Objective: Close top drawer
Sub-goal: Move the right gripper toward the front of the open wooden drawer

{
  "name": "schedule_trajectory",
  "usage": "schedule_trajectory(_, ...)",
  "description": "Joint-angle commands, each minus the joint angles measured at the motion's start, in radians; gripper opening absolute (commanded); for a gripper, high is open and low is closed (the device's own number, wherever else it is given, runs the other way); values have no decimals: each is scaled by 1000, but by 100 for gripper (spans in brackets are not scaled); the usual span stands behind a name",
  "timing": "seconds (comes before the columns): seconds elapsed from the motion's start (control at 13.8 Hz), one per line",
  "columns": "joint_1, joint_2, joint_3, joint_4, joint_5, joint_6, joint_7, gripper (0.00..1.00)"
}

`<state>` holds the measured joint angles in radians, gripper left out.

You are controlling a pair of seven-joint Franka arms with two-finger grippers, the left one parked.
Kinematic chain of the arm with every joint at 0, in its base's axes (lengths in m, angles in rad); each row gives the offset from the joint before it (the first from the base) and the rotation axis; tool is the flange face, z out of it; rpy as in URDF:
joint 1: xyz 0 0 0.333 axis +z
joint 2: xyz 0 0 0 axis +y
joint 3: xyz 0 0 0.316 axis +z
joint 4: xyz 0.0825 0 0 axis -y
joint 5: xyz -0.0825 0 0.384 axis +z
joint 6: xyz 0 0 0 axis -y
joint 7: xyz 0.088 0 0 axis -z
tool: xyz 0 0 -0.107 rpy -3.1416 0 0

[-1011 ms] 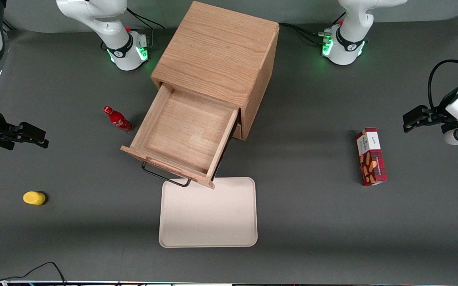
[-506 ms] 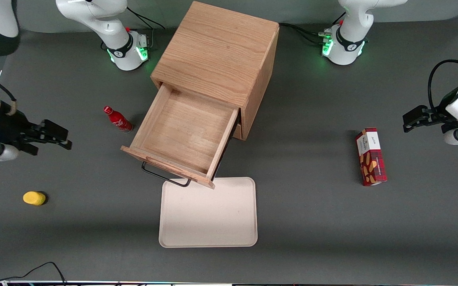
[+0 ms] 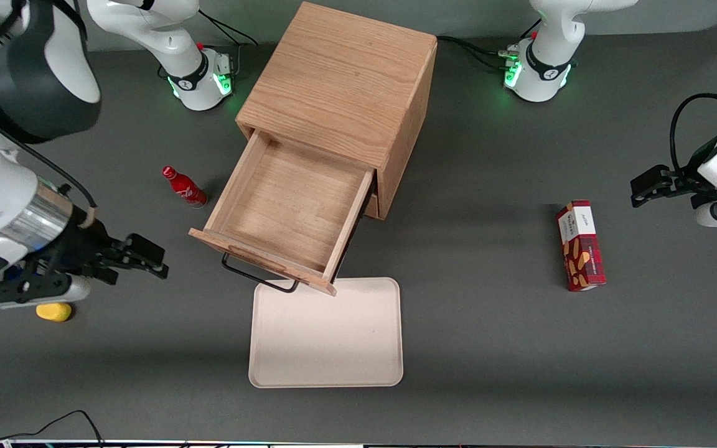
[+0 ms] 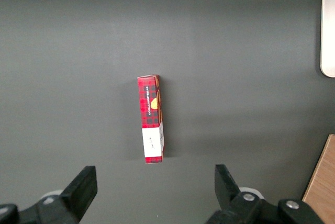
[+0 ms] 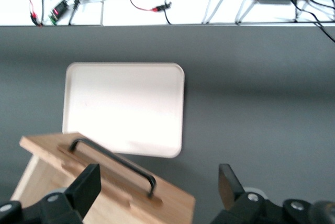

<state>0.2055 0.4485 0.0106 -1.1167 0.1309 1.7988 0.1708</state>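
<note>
Gripper moved closer to top drawer, fingers apart, holding nothing. Drawer's open same as b4. Writing on red bottle and box small.

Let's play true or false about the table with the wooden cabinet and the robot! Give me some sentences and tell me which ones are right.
1. The top drawer is pulled out. True.
2. Something lies inside that drawer. False: only its bare wooden bottom shows.
3. The gripper holds the drawer's black handle. False: it is open and apart from the handle, toward the working arm's end of the table.
4. A cream tray lies in front of the drawer. True.
5. The red bottle stands on the tray. False: it stands on the table beside the drawer.
</note>
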Motion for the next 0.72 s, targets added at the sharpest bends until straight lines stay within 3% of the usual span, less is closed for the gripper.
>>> schedule_trajectory(0.0,11,55,2,58,33,31,29,100)
schedule_trajectory(0.22,9,56,2,52,29,1,-100,100)
schedule_trajectory(0.65,9,96,3,64,9,16,-575,100)
